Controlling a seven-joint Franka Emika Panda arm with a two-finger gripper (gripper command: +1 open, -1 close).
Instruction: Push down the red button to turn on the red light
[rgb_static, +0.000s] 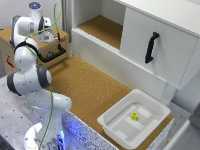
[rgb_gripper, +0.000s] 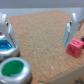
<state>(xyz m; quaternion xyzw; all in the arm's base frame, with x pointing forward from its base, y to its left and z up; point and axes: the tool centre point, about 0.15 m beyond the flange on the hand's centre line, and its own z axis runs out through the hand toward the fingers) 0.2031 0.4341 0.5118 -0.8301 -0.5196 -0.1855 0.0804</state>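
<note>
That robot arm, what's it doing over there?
The white robot arm is reaching toward the back corner at the exterior view's left, and its gripper hangs open over the cork-topped box, holding nothing. In the wrist view a green button and a blue button sit close by, with a small pink cube near one finger. A bit of a red button shows at the far left edge, and it isn't pressed yet. A white tray holds a small yellow block.

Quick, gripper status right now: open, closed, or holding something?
Gripper: open, holding nothing; its fingers stand wide apart above the cork surface.
</note>
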